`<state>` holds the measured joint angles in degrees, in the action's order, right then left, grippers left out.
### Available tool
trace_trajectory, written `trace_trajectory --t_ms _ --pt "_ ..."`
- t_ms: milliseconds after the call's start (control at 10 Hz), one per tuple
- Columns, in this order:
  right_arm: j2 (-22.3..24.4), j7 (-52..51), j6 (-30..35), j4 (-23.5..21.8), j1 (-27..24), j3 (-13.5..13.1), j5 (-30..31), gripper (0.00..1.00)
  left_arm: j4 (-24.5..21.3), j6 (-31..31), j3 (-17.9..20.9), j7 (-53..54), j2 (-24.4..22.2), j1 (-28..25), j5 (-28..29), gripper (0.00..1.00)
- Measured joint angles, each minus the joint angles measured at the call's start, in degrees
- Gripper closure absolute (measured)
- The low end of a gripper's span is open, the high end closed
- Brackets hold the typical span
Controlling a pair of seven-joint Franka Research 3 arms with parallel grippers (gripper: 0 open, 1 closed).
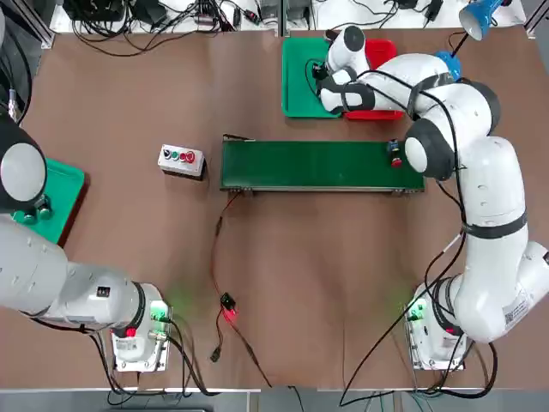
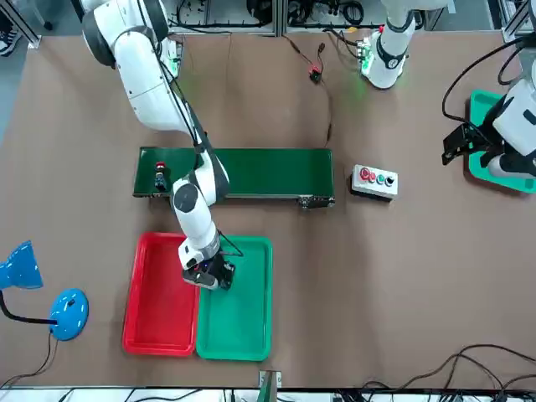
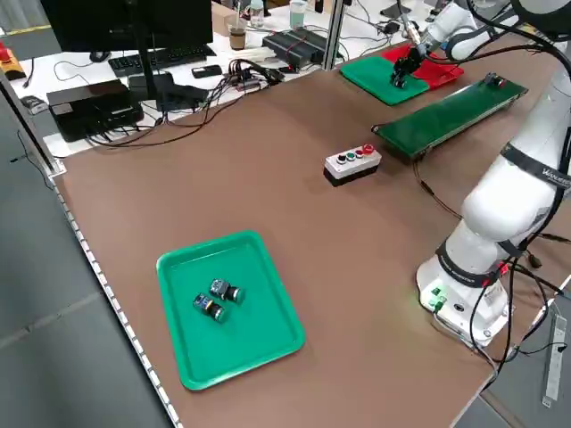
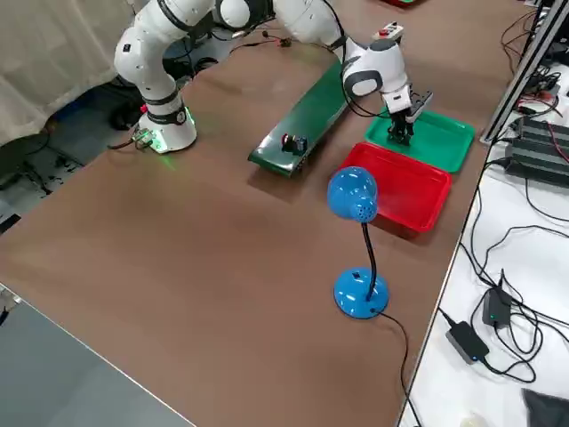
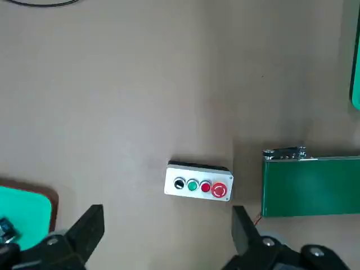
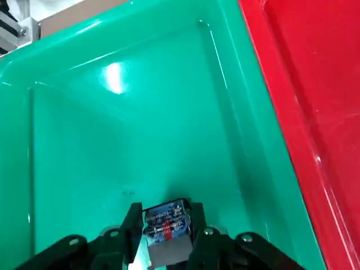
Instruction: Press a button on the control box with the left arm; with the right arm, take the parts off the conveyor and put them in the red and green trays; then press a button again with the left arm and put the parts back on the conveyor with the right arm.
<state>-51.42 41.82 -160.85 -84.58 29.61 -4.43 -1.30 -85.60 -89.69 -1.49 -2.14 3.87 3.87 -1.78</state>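
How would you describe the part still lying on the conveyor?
Find the long dark green conveyor belt in the table's middle. At its end nearest the bright red plastic tray sits a tiny dark push-button part with a red cap, alone on the belt.

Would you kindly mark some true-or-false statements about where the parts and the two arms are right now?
1. The right end effector holds a part over the green tray. True.
2. A red-capped part lies on the conveyor. True.
3. The left end effector is pressing a button on the control box. False: it hangs open, clear of the box.
4. The red tray already holds a part. False: what shows of it is bare.
5. The red and green trays lie side by side. True.
6. The blue lamp stands on the conveyor. False: it stands on the table, beyond the red tray.
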Motion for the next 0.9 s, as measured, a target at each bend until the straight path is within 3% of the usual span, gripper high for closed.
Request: trace_trajectory --t_ms 500,900 --pt "1.29 2.00 7.71 1.66 2.32 0.01 -0.06 0.60 0.00 0.00 0.00 0.00 0.00 0.00 0.00 0.00" --pt "7.83 4.61 20.23 2.36 4.06 0.22 -0.12 0.60 0.00 0.00 -0.01 0.00 0.00 0.00 0.00 0.00"
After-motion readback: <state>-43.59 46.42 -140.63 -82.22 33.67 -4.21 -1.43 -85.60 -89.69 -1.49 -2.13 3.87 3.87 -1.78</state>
